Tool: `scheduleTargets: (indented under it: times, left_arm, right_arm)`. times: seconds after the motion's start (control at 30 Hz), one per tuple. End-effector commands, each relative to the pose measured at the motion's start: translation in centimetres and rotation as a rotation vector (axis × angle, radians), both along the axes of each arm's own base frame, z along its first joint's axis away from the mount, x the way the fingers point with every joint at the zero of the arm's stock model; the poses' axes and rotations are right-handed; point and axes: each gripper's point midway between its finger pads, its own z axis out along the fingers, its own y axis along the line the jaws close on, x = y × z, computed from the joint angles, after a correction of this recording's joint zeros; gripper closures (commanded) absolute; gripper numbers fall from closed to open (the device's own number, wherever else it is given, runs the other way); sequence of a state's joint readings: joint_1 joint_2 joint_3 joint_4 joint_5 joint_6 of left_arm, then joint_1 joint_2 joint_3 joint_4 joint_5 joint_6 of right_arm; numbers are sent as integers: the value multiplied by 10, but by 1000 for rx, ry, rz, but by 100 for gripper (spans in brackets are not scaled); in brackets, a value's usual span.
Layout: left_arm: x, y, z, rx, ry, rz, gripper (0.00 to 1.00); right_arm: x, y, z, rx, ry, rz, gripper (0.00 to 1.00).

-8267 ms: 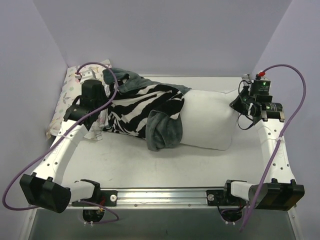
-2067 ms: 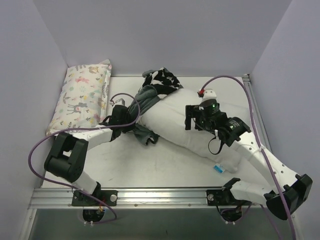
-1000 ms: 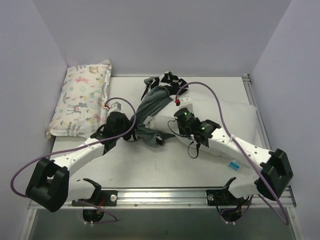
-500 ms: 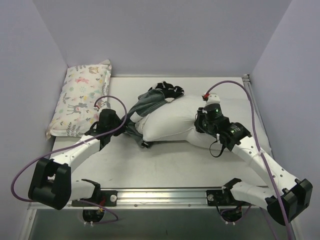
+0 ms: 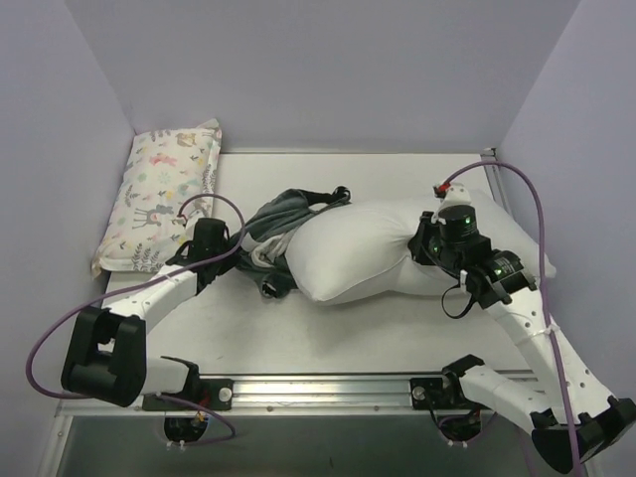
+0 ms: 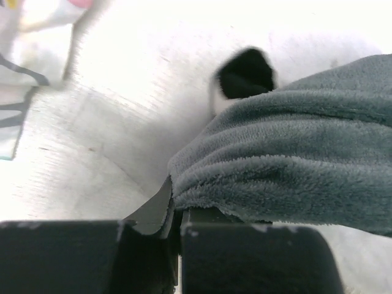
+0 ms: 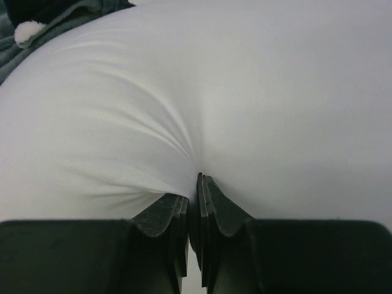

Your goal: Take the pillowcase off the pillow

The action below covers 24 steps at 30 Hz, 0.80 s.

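The white pillow [image 5: 383,253] lies across the middle of the table, almost wholly bare. The dark grey-green pillowcase [image 5: 276,221] is bunched at its left end, with a black-and-white inner side showing at its far edge. My left gripper [image 5: 231,241] is shut on the pillowcase's plush edge, seen close in the left wrist view [image 6: 288,162]. My right gripper [image 5: 422,246] is shut on a pinch of the pillow's white fabric [image 7: 202,104], with creases running to the jaws [image 7: 195,187].
A smaller pillow with pastel deer-and-flower print [image 5: 164,194] lies at the far left against the wall. Purple-grey walls close in the table on three sides. A metal rail [image 5: 318,390] runs along the near edge.
My right gripper has pulled the pillow to the right. My left gripper has held the pillowcase at the left, so more of the pillow has come out and the case has bunched up.
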<state>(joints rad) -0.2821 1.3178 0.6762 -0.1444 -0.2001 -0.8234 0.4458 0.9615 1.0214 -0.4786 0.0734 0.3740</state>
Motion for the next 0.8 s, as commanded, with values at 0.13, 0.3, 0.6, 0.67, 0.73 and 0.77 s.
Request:
scheduleTargets:
  times: [0.13,0.3,0.6,0.67,0.73,0.77]
  left_arm:
    - [28,32,11,73,-9,101,100]
    - [45,28,24,66,-30,80,100]
    - [61,38,46,51,-60,107,100]
    - [58,42,50,42,-68,116,100]
    - [57,45,52,27,-74,124,100]
    - [55,46,57,22,-86,128,100]
  right_arm:
    - [-14,-10,116,159,-247,-4,100]
    - [-18,-8,138,196,-276,5,100]
    - [-3,-18,187,233,-375,-82,100]
    - [1,-22,198,236,-403,-107,100]
    - [8,-23,203,242,-416,-127,100]
    - [11,-26,206,240,-430,-145,100]
